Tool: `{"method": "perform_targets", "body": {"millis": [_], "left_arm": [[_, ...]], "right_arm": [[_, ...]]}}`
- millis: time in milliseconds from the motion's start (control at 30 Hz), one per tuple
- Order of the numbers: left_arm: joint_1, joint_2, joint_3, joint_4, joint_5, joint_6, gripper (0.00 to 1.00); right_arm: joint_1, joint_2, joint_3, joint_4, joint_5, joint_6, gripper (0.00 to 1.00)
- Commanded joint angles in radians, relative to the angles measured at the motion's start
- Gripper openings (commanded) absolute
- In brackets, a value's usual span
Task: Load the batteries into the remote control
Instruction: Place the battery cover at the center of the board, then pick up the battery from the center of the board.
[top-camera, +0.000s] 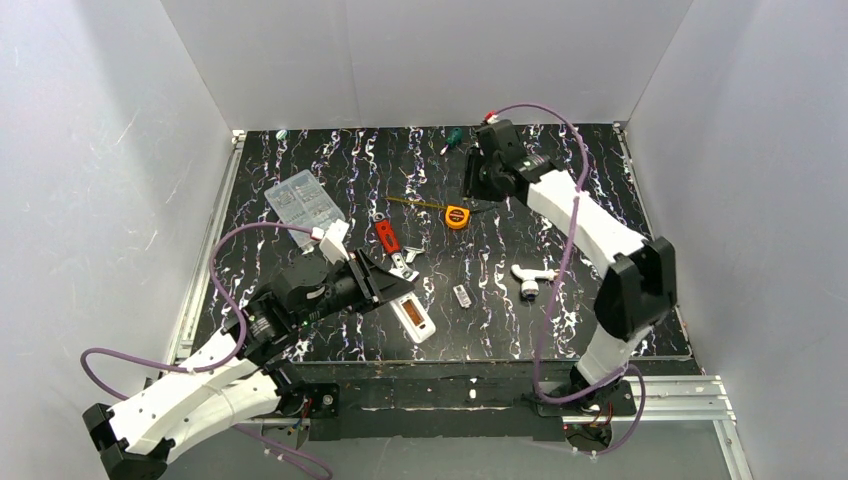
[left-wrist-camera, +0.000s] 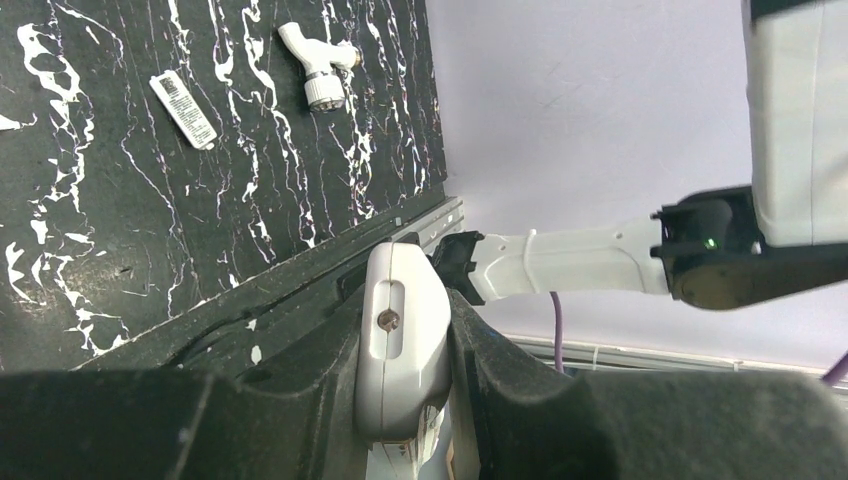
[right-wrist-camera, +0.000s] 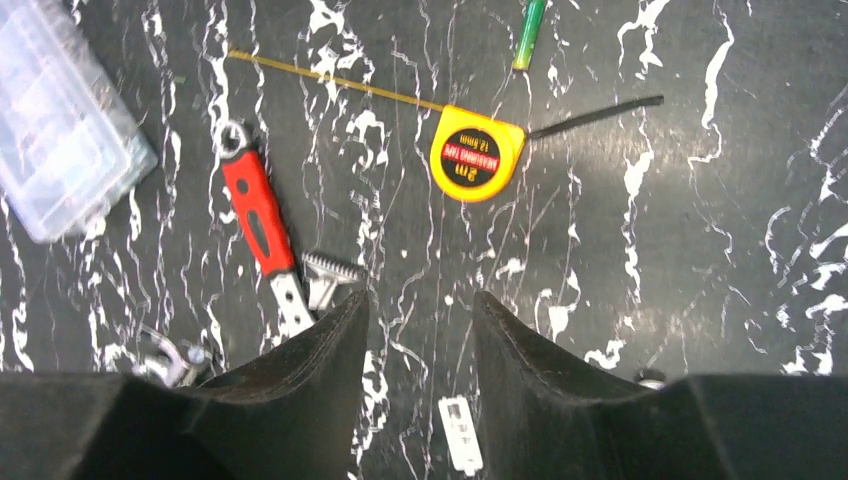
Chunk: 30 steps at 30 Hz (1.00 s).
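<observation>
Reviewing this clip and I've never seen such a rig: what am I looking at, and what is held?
Two robot arms stand bolted to a black marbled table. One picture looks down from above; the other two come from wrist cameras. The left gripper is shut on the white remote control. The right gripper hangs open and empty; its camera sees a yellow tape measure, a red-handled wrench and a clear plastic box. A white tap-shaped piece lies nearby.

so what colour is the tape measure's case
The tape measure is yellow with a round black label; clearest in the right wrist view.
</observation>
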Motion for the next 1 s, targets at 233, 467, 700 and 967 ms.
{"method": "perform_targets", "body": {"millis": [233, 467, 700, 967], "left_arm": [[-0.004, -0.052, 0.051, -0.023, -0.003, 0.009, 0.0], [-0.003, -0.056, 0.051, -0.032, -0.005, 0.009, 0.0], [-0.004, -0.05, 0.056, -0.027, 0.002, 0.009, 0.0], [-0.004, -0.05, 0.053, -0.029, 0.006, 0.007, 0.0]], "right_arm": [[-0.049, 0.333, 0.329, -0.088, 0.074, 0.016, 0.49], [-0.09, 0.502, 0.496, -0.126, 0.051, -0.004, 0.5], [-0.12, 0.618, 0.601, -0.143, 0.036, -0.011, 0.51], [-0.129, 0.692, 0.653, -0.149, 0.024, -0.039, 0.53]]}}
